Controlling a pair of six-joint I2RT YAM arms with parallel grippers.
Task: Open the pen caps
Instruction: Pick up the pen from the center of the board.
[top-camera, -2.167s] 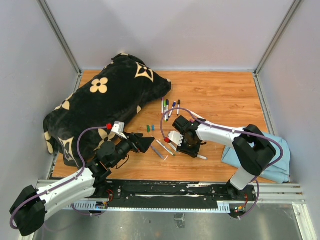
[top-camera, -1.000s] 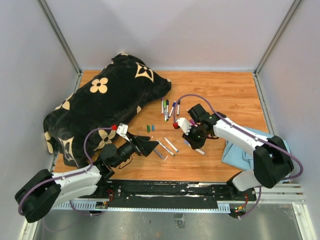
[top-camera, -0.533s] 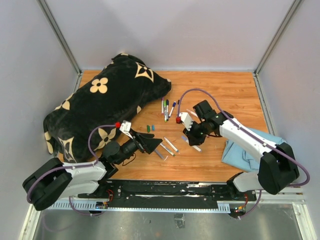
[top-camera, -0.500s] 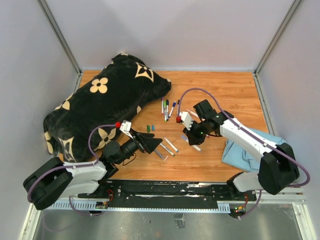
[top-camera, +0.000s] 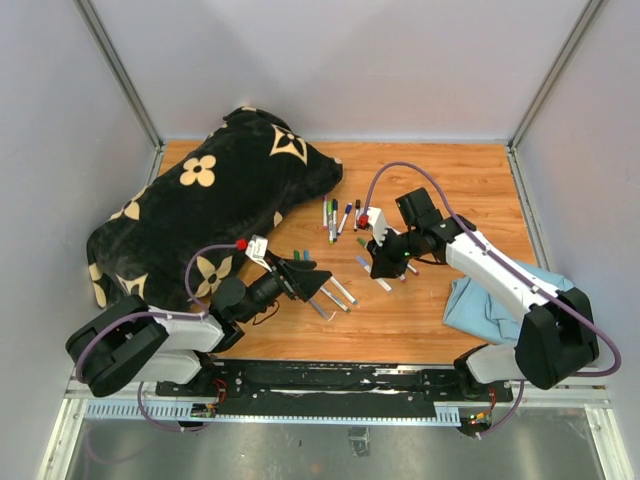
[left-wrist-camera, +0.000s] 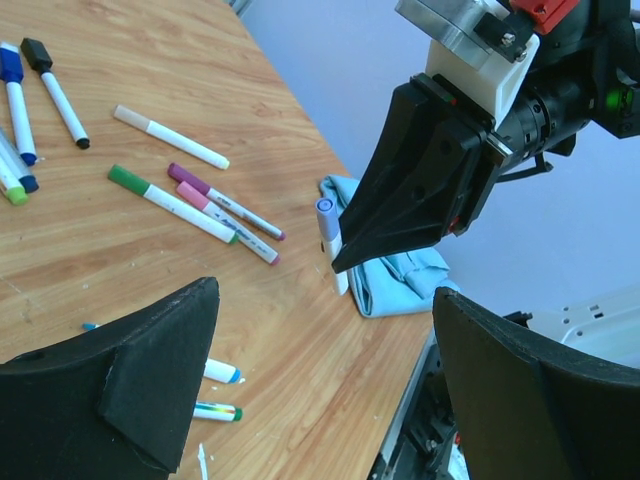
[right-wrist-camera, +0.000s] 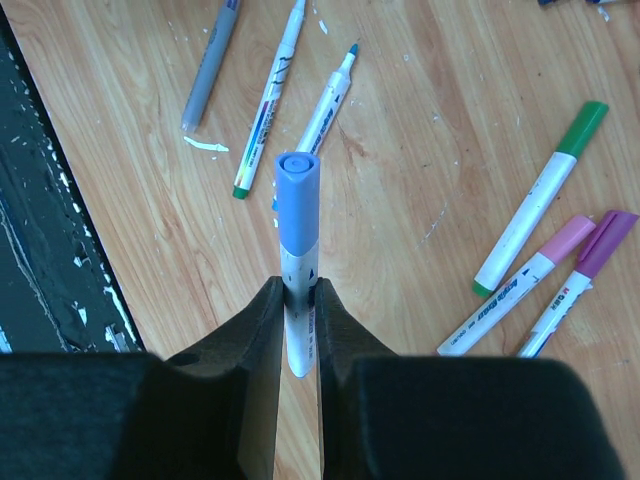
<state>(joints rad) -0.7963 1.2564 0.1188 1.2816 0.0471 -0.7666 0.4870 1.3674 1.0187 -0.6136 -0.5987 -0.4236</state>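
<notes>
From above, we see the right claw (top-camera: 378, 270) held above the wooden table (top-camera: 450, 190), seemingly presenting what it grips to the left claw (top-camera: 318, 278). Left wrist: that claw gapes, the blue pen cap (left-wrist-camera: 326, 212) ahead between its matte fingers (left-wrist-camera: 150, 385). Right wrist: the right claw clamps the smooth white barrel (right-wrist-camera: 298, 265), cap just beyond its tips.

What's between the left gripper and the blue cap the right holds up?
Nothing: left wrist view shows only air between left gripper and the blue cap on the held marker.
</notes>
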